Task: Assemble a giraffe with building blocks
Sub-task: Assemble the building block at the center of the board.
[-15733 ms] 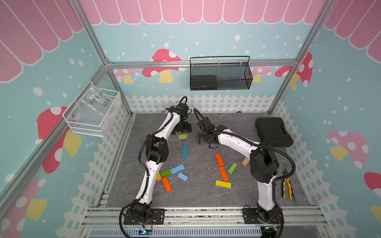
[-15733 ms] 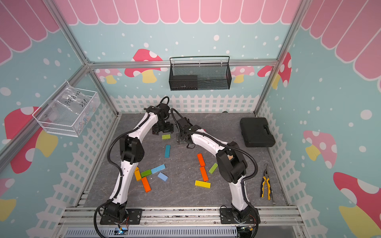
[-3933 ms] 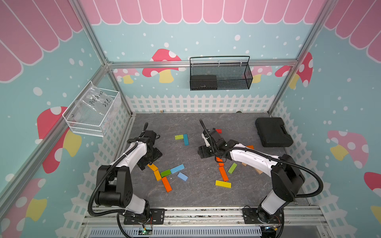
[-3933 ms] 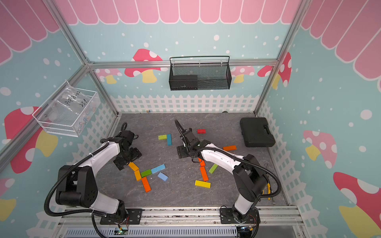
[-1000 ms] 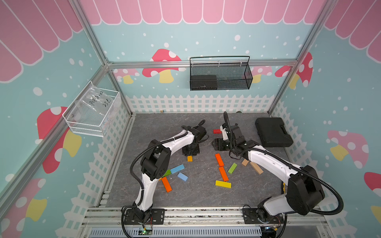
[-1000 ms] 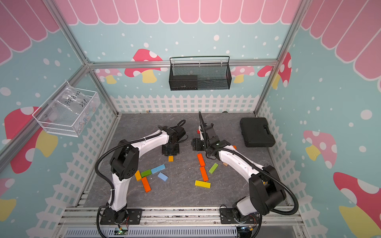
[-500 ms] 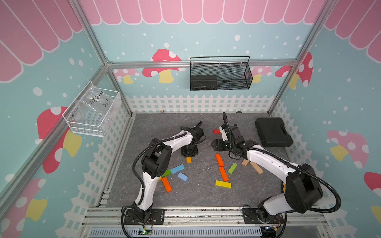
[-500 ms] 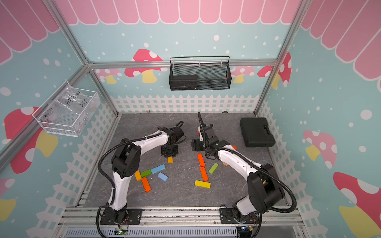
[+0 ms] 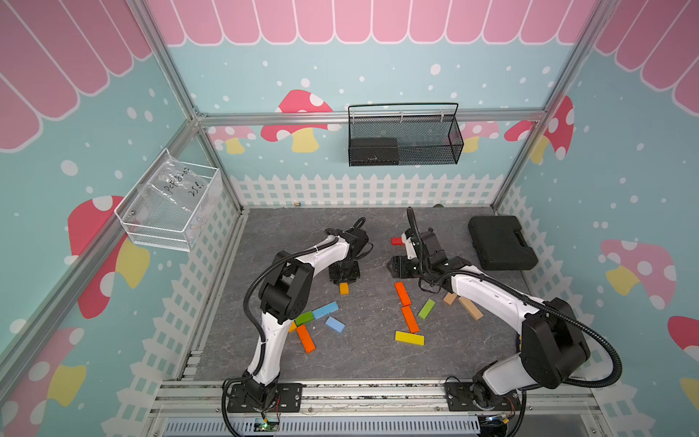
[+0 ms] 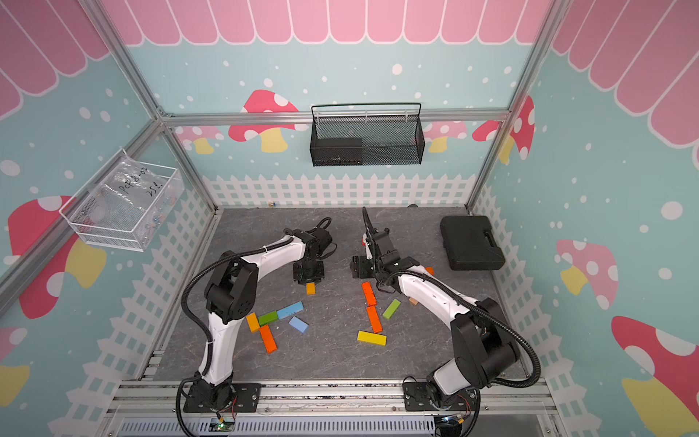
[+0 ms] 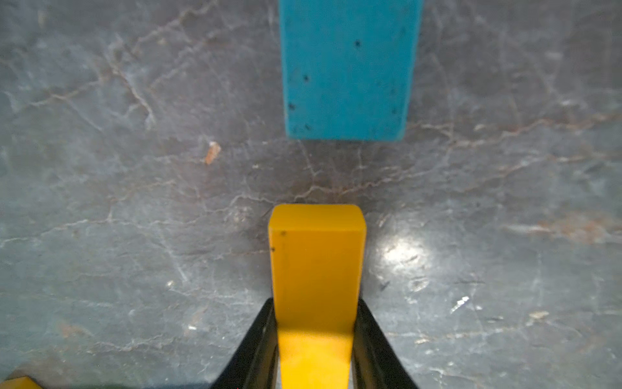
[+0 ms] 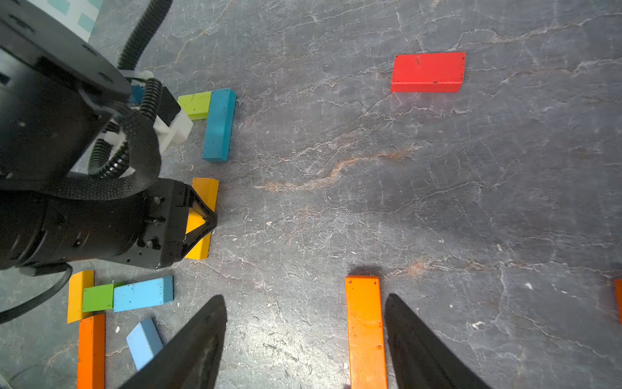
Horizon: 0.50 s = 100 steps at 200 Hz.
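Clamping the yellow block [image 11: 316, 256] in the left claw [image 11: 314, 301], flat on the desk [image 11: 134, 235], in line with the teal block [image 11: 346, 67] yet just short of it. Best to nudge forward till ends meet, keep square, then let go gently. Leave the right claw [image 12: 304, 298], spread wide and empty, well apart from the teal block. Counting building blocks [image 9: 410, 319]: four orange, three yellow, three green, three blue, two tan, one red.

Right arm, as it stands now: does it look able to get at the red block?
Likely yes. The red block lies flat with bare mat around it, just ahead of the open right end effector; nothing stands between them.
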Available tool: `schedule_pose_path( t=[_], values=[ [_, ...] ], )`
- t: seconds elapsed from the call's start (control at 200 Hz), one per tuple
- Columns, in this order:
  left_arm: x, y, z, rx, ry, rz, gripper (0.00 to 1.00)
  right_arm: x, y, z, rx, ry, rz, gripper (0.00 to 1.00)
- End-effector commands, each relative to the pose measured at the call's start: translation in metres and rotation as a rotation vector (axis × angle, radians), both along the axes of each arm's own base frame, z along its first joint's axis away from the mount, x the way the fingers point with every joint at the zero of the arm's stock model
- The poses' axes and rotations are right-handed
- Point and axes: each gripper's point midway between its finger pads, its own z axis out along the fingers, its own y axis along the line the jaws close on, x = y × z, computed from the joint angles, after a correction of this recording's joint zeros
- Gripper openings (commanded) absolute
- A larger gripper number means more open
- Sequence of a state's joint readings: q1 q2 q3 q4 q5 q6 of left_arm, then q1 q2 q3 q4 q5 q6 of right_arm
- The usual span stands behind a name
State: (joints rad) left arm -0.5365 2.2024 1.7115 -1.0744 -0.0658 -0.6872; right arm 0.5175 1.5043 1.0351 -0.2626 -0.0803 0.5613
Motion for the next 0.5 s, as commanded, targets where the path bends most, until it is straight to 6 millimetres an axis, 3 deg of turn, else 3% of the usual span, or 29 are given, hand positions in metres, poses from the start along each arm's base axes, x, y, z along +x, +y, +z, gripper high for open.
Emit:
schedule_pose_path(
  t=[0.0, 0.495],
  values=[
    [0.004, -0.0022, -0.0149, -0.008, 0.027, -0.006, 0.36, 0.0019, 0.0004, -0.0035, -0.001, 0.005, -0.001, 0.76],
    [0.0121, 0.0073, -0.0174, -0.004, 0.03, 0.006, 0.41, 0.0036, 0.0026, -0.005, 0.005, 0.01, 0.002, 0.76]
  ],
)
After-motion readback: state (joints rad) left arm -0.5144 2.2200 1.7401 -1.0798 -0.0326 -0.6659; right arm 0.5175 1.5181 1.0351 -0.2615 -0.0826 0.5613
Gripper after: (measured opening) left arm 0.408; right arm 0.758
